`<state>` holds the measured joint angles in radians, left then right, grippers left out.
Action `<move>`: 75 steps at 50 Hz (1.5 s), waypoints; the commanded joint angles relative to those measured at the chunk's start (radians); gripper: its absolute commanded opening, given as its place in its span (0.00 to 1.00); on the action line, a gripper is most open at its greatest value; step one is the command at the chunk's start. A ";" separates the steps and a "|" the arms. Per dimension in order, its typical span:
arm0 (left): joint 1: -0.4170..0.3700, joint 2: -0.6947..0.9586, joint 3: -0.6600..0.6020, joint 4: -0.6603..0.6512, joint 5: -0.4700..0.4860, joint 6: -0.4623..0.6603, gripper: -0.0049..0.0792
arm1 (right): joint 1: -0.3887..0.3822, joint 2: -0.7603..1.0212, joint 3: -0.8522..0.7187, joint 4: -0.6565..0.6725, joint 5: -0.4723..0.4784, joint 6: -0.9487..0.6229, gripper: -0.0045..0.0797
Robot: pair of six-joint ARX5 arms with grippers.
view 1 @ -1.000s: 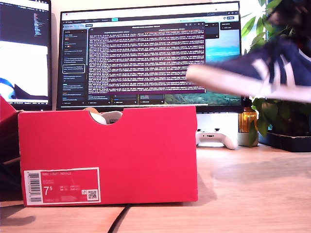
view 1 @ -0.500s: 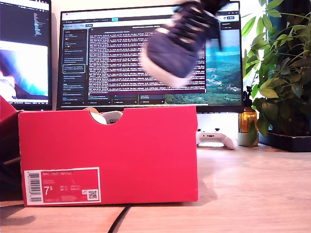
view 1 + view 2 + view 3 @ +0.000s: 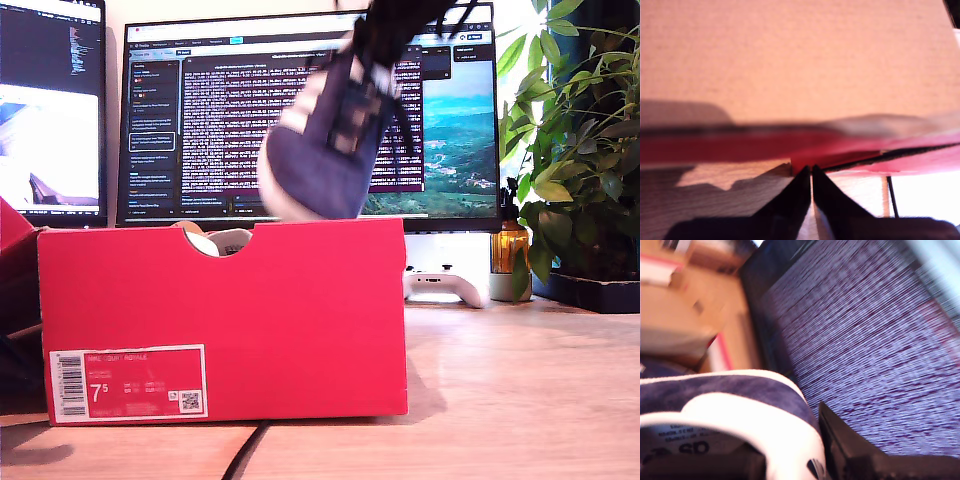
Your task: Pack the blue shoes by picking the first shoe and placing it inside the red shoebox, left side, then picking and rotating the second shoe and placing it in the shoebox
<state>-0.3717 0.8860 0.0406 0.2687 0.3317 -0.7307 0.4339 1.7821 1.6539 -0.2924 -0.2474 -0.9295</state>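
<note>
Navy shoe (image 3: 325,150) toe-down, blurred, above red shoebox (image 3: 300,320); another shoe (image 3: 215,240) inside, at notch.

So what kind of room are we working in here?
Probably a home office or desk workspace: two monitors, one full of terminal text, stand on a wooden desk, with a white game controller and a potted plant beside them.

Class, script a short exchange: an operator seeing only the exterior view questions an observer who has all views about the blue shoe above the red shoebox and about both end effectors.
Operator: What holds the blue shoe over the red shoebox?
Observer: My second end effector grips it at its white-lined collar.
Operator: Where is the other one?
Observer: My first end effector is shut and empty, low over the wooden table, facing a red cardboard edge.
</note>
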 commanded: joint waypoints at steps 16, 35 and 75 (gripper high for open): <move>-0.003 0.004 -0.019 0.008 -0.001 -0.002 0.04 | 0.026 0.075 0.021 -0.073 -0.008 -0.022 0.04; -0.003 0.004 -0.019 0.008 -0.001 -0.002 0.04 | 0.056 0.137 0.021 -0.179 -0.008 -0.063 0.04; -0.003 0.004 -0.019 0.008 -0.001 -0.002 0.04 | 0.116 0.218 0.021 -0.214 0.076 -0.062 0.39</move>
<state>-0.3717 0.8860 0.0406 0.2687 0.3313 -0.7311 0.5362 1.9900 1.6726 -0.5068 -0.1719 -0.9951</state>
